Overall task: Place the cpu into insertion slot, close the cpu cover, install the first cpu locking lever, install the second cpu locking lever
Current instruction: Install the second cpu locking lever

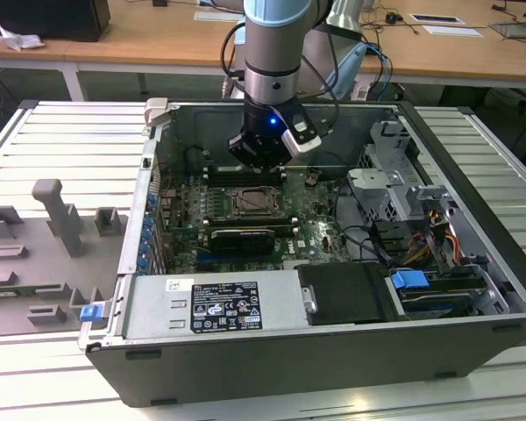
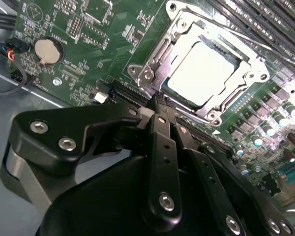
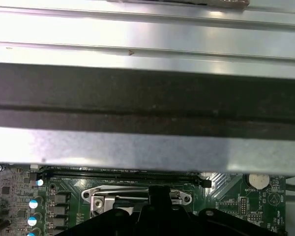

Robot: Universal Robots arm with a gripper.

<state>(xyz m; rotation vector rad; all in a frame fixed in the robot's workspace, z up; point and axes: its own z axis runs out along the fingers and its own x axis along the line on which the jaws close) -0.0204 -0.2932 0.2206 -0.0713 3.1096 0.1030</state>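
A ribbed, pale grey metal table [image 1: 61,140] spans the exterior view. An open computer case [image 1: 473,289] lies on its side across the centre and right of the frame. At the left, directly on the table, sit grey fixture blocks [image 1: 57,215].

I see the cpu [image 2: 202,71] lying flat in the insertion slot [image 2: 258,78], a pale silver-beige square with its top face showing through the central window of the cpu cover [image 2: 179,37]. The cover, a thin silver metal frame, lies closed flat over the slot's rim and surrounds the chip on all sides. From the exterior view, the slot [image 1: 254,202] sits in the green board just behind the long black card.
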